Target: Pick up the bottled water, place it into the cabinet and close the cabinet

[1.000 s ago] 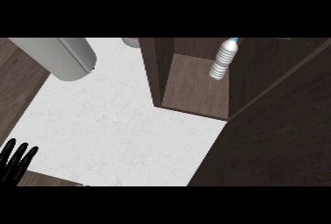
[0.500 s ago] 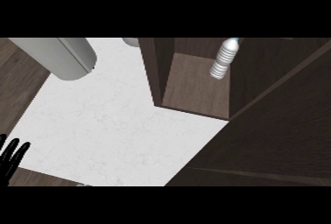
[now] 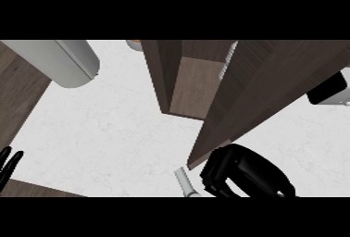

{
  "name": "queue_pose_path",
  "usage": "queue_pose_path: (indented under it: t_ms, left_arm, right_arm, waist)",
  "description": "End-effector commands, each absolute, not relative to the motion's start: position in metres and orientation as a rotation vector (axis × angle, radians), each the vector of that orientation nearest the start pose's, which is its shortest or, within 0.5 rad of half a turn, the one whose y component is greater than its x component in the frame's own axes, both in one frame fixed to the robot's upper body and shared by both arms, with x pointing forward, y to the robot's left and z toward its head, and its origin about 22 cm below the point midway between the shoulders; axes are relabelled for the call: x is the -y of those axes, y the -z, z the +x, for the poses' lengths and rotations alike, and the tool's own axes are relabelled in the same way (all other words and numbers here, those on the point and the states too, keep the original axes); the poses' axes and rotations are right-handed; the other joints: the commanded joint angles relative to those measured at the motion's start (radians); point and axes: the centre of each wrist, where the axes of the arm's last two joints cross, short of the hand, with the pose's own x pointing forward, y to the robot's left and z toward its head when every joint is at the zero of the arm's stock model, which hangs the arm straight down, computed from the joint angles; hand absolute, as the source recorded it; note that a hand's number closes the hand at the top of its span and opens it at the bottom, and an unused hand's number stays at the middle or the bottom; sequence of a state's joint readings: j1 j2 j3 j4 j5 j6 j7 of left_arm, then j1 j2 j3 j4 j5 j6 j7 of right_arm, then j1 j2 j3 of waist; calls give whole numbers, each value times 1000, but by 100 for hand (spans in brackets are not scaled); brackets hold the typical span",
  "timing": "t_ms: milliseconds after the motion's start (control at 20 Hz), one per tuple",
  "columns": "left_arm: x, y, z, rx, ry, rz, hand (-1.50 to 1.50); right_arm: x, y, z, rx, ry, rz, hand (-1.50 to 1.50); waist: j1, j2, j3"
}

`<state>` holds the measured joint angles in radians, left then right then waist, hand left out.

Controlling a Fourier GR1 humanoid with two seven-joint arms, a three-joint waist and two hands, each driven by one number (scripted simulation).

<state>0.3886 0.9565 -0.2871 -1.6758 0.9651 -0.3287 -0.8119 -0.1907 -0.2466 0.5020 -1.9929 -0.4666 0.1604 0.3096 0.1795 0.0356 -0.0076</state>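
My right hand (image 3: 242, 173) is up against the bottom edge of the cabinet door (image 3: 266, 88), fingers curled, can't tell if it's gripping anything. Bottled water (image 3: 229, 58) is just peeking out inside the cabinet (image 3: 191, 88). Left hand (image 3: 8, 164) rests open at the left edge.

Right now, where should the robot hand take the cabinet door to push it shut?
At the cabinet door free lower edge, pushing from its outer face on the right: the door stands ajar, and the right robot hand sits at that edge.
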Motion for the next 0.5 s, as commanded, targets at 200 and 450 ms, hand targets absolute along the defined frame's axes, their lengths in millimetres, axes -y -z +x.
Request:
queue_pose_path:
  t_ms: [200, 450]
  left_arm:
    - [-386, -24, 131, 1859, -52, -523, -150]
    - [-391, -18, 121, 1865, -75, -504, -150]
  right_arm:
    - [108, -145, 317, 1601, -386, 553, 150]
    - [103, -149, 372, 1609, -381, 453, 150]
  waist:
    - [-46, -10, 3]
    - [-63, -12, 6]
